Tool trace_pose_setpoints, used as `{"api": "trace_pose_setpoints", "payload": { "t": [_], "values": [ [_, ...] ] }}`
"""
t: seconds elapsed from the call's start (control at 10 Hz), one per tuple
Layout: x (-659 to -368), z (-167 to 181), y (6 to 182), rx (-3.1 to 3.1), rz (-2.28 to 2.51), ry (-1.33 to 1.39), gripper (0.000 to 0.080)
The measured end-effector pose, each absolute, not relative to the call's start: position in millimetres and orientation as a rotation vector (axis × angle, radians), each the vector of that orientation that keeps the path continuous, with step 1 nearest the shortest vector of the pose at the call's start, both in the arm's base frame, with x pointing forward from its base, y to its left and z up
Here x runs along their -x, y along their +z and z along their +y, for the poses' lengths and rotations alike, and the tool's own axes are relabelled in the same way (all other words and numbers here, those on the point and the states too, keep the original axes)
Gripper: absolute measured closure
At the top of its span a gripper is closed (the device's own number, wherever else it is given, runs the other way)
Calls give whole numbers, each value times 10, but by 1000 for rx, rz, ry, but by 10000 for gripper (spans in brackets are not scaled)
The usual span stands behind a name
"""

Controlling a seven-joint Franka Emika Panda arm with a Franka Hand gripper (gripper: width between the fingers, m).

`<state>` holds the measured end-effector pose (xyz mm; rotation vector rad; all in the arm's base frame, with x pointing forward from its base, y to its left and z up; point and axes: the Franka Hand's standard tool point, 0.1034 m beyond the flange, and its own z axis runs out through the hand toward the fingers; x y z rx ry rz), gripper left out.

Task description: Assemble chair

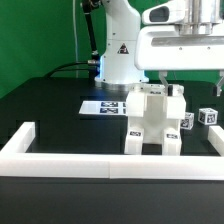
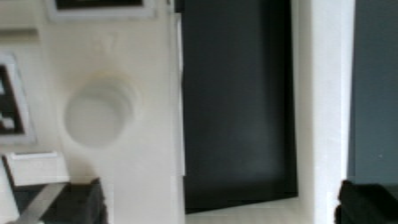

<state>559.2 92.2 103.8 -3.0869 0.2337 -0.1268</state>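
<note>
The partly built white chair (image 1: 150, 122) stands upright in the middle of the table, with black-and-white tags low on its legs. My gripper (image 1: 172, 92) hangs from above, right over the chair's top on the exterior view's right side. In the wrist view the gripper (image 2: 217, 205) is wide open. Its dark fingertips (image 2: 63, 205) sit at the two lower corners. A broad white chair panel (image 2: 134, 110) with a round dimple and a thin white post (image 2: 320, 100) lie between them, with a dark gap in the middle. I cannot tell whether the fingers touch the parts.
Two small loose tagged white parts (image 1: 208, 116) lie on the exterior view's right of the chair. The marker board (image 1: 104, 105) lies behind the chair. The low white barrier wall (image 1: 100, 160) runs along the front and the left side. The arm's base (image 1: 118, 50) stands at the back.
</note>
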Motion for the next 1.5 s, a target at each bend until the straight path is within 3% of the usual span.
{"api": "trace_pose_setpoints", "payload": {
  "t": [0.3,0.7,1.2,1.5],
  "values": [
    [-5479,1153,1153,3076,297,-87,150],
    [-5016,1613,1242,3048,440,-41,150],
    [-4206,1755,754,3072,482,-28,150],
    [-4077,1816,545,3103,465,3,150]
  ]
}}
